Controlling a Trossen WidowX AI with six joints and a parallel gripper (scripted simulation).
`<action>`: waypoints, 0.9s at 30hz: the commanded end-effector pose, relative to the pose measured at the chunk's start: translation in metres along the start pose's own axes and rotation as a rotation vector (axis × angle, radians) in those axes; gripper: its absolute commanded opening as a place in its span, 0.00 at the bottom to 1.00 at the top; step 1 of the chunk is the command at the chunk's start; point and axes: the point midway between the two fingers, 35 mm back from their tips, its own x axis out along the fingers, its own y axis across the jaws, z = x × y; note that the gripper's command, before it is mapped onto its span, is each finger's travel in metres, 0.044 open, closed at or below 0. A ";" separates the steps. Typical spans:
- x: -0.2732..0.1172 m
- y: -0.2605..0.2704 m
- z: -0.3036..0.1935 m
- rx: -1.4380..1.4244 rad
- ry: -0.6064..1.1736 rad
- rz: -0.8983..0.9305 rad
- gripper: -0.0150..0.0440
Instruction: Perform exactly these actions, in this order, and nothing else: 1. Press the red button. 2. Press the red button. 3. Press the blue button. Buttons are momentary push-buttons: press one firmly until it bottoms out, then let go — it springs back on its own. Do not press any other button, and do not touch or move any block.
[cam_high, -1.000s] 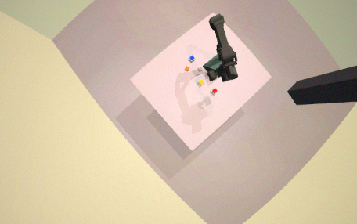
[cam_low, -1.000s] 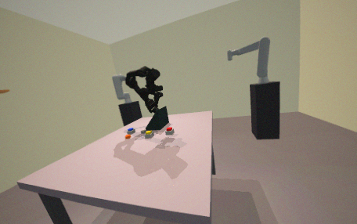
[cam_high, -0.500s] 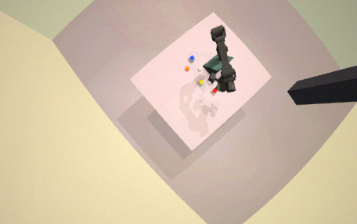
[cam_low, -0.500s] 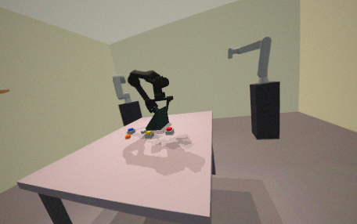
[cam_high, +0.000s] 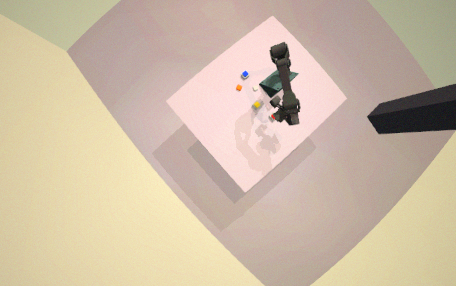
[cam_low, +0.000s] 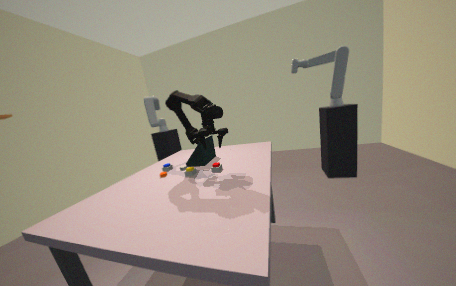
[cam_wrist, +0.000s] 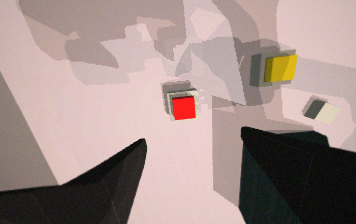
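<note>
Red button (cam_wrist: 183, 107) below open end effector (cam_wrist: 192, 150)

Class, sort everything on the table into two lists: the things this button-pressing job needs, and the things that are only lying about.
Needed for the job:
red button
blue button
gripper, open, above the red button

Only lying about:
yellow button
orange block
white block

Buttons (cam_low: 216, 165) and blocks (cam_low: 163, 174) cluster on the table (cam_low: 150, 225)
</note>
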 end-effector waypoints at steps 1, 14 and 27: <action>0.022 0.003 0.002 0.012 0.004 0.004 0.80; 0.061 0.001 0.000 0.013 0.003 0.002 0.29; 0.069 0.002 0.001 0.013 0.003 0.002 0.29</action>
